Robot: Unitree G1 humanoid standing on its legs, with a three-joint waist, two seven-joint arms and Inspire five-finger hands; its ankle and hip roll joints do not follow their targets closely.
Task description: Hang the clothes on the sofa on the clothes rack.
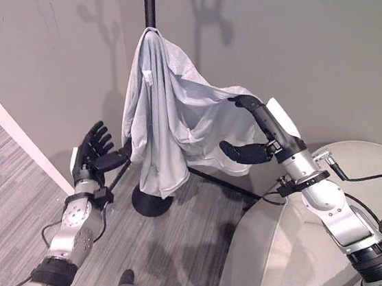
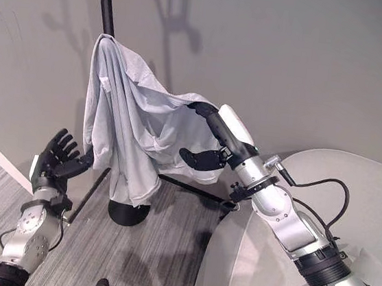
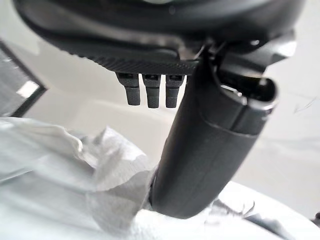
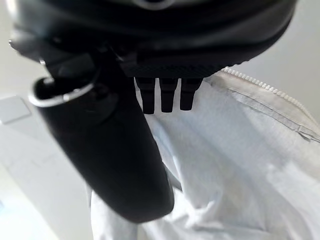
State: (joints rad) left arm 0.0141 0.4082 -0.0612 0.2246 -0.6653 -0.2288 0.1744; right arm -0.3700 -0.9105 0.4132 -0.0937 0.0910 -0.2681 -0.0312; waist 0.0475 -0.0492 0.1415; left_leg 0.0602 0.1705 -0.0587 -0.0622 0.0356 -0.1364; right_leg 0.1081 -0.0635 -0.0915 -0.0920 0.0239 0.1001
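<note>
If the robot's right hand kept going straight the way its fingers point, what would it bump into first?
Probably the pale grey garment hanging on the black clothes rack. The right hand, fingers open, points at the cloth's stretched-out side and looks right up against it, though depth is hard to judge.

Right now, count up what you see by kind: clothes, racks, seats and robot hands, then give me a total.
Garments: 1, a pale grey garment draped on the rack.
Clothes racks: 1, a black clothes rack on a round base.
Seats: 1, a light sofa.
Robot hands: 2, left hand and right hand, both with fingers open.
Total: 5.
</note>
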